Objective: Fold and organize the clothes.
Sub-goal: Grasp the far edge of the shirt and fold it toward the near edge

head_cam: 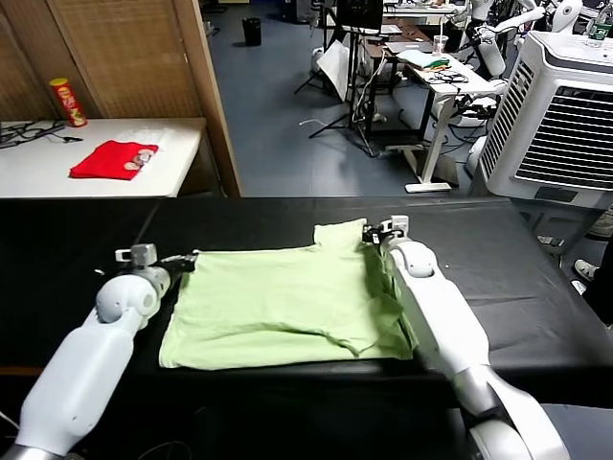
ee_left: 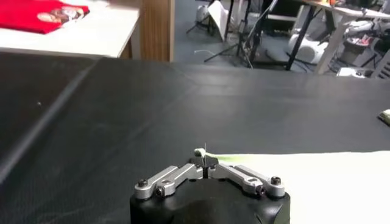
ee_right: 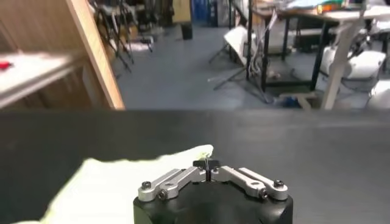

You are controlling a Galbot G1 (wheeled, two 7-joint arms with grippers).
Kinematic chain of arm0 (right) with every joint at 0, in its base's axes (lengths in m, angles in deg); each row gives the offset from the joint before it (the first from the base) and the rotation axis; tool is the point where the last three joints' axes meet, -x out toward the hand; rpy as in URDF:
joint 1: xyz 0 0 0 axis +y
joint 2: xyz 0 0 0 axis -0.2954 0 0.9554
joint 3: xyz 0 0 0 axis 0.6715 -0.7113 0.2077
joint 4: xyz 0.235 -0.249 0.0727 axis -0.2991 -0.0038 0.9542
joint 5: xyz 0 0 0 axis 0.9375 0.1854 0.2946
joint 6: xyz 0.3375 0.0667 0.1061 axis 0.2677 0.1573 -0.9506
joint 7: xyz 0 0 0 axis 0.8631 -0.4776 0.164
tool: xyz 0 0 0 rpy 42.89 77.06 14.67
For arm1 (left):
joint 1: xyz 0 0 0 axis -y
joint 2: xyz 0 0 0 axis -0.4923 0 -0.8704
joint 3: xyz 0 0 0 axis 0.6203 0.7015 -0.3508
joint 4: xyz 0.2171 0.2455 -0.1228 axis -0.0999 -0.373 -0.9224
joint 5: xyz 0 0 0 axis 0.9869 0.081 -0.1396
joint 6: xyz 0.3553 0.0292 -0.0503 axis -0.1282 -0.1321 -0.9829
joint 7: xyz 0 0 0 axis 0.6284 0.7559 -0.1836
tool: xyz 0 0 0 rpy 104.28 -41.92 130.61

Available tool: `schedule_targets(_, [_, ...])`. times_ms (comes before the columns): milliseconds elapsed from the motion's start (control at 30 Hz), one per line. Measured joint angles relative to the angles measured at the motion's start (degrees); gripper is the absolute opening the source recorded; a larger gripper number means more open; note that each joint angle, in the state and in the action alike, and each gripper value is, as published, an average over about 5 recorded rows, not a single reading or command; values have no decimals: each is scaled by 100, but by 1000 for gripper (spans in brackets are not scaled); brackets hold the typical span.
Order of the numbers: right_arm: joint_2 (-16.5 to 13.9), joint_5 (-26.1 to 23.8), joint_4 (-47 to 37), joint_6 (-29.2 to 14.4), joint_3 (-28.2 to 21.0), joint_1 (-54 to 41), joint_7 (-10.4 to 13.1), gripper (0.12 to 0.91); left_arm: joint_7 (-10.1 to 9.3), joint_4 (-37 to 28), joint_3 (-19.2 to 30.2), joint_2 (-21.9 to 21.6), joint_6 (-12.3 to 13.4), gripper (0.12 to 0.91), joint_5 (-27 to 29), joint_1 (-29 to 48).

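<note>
1. Left claw [ee_left: 207, 165] — closed, pinching the far left corner of the pale green shirt [head_cam: 287, 305].
2. Right claw [ee_right: 208, 168] — closed on the shirt's far right corner, by the collar end.
3. Shirt's far edge is held up between both arms off the black bench [head_cam: 86, 240].
4. Beyond, a white side table [head_cam: 182, 158] carries a folded red garment [head_cam: 113, 159] and a red can [head_cam: 67, 102].
5. Farther off: grey floor, a white cooler unit [head_cam: 565, 115].

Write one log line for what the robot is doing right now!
left gripper: shut on far left corner of pale green thin-fabric shirt | right gripper: shut on far right corner | shirt's far edge held up off black table
</note>
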State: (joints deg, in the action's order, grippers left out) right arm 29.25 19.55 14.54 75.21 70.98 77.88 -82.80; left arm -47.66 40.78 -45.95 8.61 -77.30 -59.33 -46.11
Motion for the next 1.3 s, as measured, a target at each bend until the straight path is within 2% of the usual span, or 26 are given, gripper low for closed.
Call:
schedule_targets(200, [-459,257,1288,349,167,740,173,122,-10,728,-280,-183,14,129,-15,-522])
schedule_targets(400, [-836,407,2404,862,377,1469,539,122,-87,1602,-607,-386,76,129,-33,-1220])
schedule_targets(600, [-1076,442,3238,1262,535,2117,764,122,-368,2281,-914,-399,177,129,33,-1884])
schedule_targets(867, [-1192,299,3916,1487,645,2923,898,122,-476,2802,-1278,-354,187,129,364,-2678])
schedule_targets(1100, [-1301,238,4251,1500,771,3485,900,122,-506,3068,-1545,-354,214,129,552,-3258])
schedule_targets(1300, [-1280,200,4446,1479,844,3818,877,122,-490,3252,-1648,-341,228,129,660,-3635])
